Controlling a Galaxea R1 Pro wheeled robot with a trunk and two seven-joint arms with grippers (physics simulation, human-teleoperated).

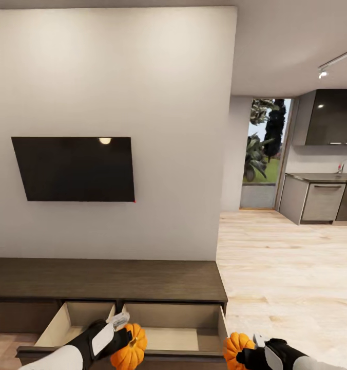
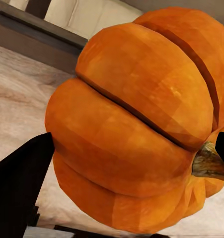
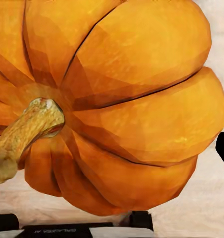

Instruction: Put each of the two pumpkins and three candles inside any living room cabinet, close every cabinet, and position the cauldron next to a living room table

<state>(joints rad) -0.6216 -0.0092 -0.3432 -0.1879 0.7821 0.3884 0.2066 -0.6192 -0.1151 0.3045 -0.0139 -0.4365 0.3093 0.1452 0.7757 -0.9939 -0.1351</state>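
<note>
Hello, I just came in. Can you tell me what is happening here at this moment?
The robot stands in front of the long, low cabinet under the wall television. Each gripper holds a pumpkin: the left gripper grips the left pumpkin over the front edge of the cabinet's open drawers, and the right gripper grips the right pumpkin, which hangs over the wooden floor just beyond the right drawer's corner. Both open drawers look empty as far as can be seen, so neither pumpkin is stored yet.

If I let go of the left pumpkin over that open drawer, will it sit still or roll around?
The left pumpkin is rounded and ribbed, so it may roll slightly before settling. It looks rigid, unlikely to deform. The open drawer has raised walls that should contain it.
</note>
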